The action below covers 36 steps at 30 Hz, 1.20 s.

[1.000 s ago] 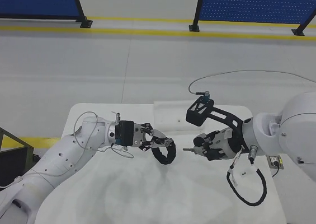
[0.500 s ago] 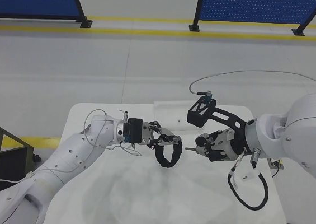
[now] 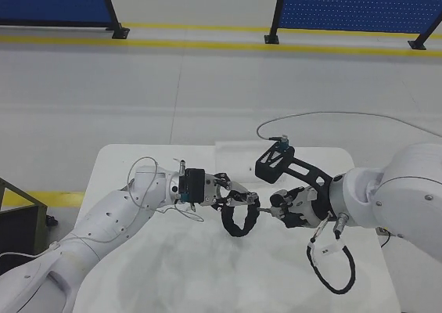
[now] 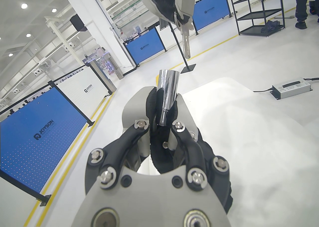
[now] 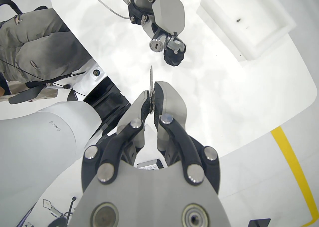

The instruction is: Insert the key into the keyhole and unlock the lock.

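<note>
My left gripper [image 3: 238, 199] is shut on the lock [image 3: 241, 221], a chrome cylinder [image 4: 167, 97] with a black cable loop hanging below it, held above the white table [image 3: 166, 274]. The keyhole face [image 5: 156, 45] points toward my right gripper [image 5: 152, 93]. That gripper is shut on the head of a silver key [image 5: 151, 80], whose blade [image 4: 185, 44] points at the cylinder's end. A small gap separates the key tip [image 3: 263, 210] from the keyhole. The key and cylinder look roughly in line with each other.
A white foam tray [image 3: 240, 152] lies at the table's far edge, behind the two grippers. A black cable loop with a tag [image 3: 332, 270] hangs under the right arm. A grey power adapter [image 4: 291, 87] lies past the table's edge.
The two arms have closed in on each other. The lock moved right and the key moved left, so the gap between key tip and keyhole has shrunk to a sliver.
</note>
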{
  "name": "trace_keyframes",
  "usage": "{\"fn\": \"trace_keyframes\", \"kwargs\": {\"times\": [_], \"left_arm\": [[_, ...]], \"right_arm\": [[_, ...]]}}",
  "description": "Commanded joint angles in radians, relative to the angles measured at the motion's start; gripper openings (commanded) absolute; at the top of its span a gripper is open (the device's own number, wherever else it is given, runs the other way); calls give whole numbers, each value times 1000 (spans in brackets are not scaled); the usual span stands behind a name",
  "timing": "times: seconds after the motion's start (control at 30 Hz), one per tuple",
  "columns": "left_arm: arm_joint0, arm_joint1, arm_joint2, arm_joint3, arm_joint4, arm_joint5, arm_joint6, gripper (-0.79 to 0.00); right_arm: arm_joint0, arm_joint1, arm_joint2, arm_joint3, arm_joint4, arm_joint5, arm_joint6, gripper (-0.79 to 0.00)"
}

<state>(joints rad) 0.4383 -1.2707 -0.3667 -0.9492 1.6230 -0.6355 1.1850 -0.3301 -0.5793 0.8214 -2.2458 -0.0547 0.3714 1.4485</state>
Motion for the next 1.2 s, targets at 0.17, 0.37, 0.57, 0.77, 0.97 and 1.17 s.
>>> {"fn": "trace_keyframes", "kwargs": {"times": [0.17,0.37,0.57,0.77,0.97,1.17], "left_arm": [[-1,-10,-1,4,13,-8,-9,-785],[-1,-17,-10,11,37,-10,-14,-785],[4,-22,-26,8,51,-1,-19,-785],[10,-25,-40,4,68,-3,-22,-785],[17,-26,-52,1,83,-7,-26,-785],[24,-27,-65,0,95,-12,-27,-785]], "right_arm": [[71,11,-65,-8,14,30,-29,-785],[122,21,-122,-2,52,56,-56,-785],[164,29,-190,16,108,101,-101,-785],[216,37,-252,23,126,129,-129,-785],[268,51,-310,33,124,146,-146,-785],[317,61,-358,31,143,158,-157,-785]]}}
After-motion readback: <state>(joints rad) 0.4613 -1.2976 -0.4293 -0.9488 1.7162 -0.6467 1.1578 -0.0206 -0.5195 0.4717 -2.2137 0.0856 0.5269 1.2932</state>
